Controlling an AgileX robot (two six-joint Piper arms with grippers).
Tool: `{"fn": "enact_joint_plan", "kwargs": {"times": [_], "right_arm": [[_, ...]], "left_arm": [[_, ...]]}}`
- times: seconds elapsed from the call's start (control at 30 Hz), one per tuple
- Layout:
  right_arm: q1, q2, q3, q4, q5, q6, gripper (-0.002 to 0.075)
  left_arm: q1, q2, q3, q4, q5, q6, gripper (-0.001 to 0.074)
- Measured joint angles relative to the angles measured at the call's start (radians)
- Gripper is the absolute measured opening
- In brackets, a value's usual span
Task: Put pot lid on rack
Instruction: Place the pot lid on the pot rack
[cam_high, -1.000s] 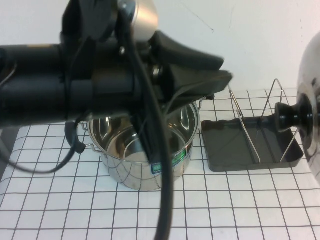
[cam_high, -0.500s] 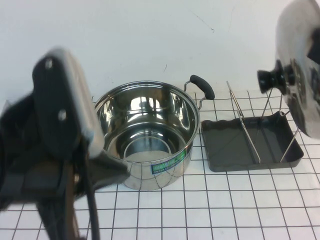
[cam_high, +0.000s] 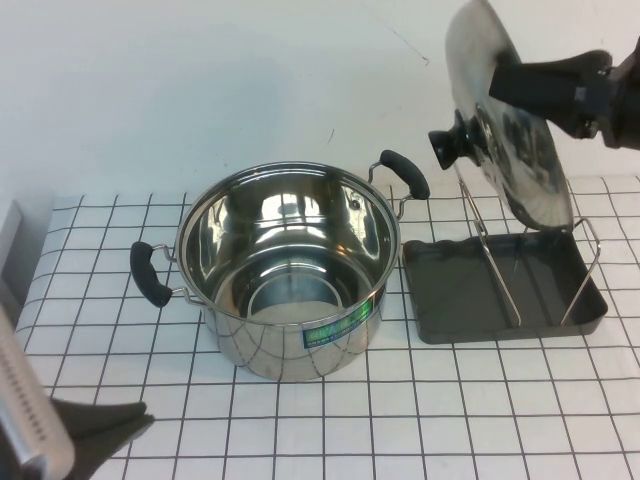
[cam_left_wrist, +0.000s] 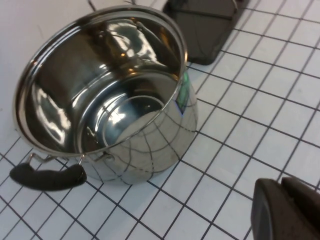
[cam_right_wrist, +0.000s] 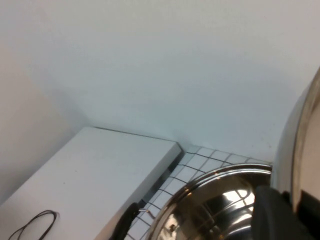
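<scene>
The pot lid (cam_high: 505, 130) is shiny steel with a black knob (cam_high: 452, 143). It hangs on edge, tilted, its lower rim just above the rack's wire loops (cam_high: 480, 215). My right gripper (cam_high: 545, 85) is shut on the lid's rim at the upper right. In the right wrist view the lid's rim (cam_right_wrist: 300, 150) runs between the right gripper's (cam_right_wrist: 295, 212) jaws. The rack (cam_high: 500, 290) is a dark grey tray right of the steel pot (cam_high: 285, 270). My left gripper (cam_high: 100, 428) is low at the front left, shut and empty; it also shows in the left wrist view (cam_left_wrist: 287, 210).
The open pot with two black handles stands mid-table, close to the rack's left edge; it shows in the left wrist view (cam_left_wrist: 105, 95) with the rack (cam_left_wrist: 205, 25) behind it. A white flat board (cam_right_wrist: 90, 185) lies past the table's left edge.
My left arm has pulled back from over the pot to the front left corner. My right gripper has carried the lid leftward and turned it, bringing it over the rack.
</scene>
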Motion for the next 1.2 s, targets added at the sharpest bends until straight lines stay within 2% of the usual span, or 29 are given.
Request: {"fn": "enact_joint_plan", "kwargs": {"times": [0.33,0.5,0.8,1.2], "right_arm": [[0.0,0.062,-0.006,0.0,-0.034,-0.021,0.0017],[0.002,0.075,-0.006,-0.015,-0.036,-0.019,0.0017],[0.004,0.082,0.048,-0.046,-0.084,0.009,0.0017],[0.004,0.105,0.062,0.014,-0.138,-0.029,0.0017]], "left_arm": [[0.0,-0.151,0.293,0.002,-0.324,-0.076,-0.0001],[0.0,-0.165,0.331,0.002,-0.431,-0.082,-0.0001],[0.0,-0.165,0.331,0.0,-0.458,-0.086,-0.0001],[0.0,-0.165,0.332,0.0,-0.458,-0.086,-0.0001]]}}
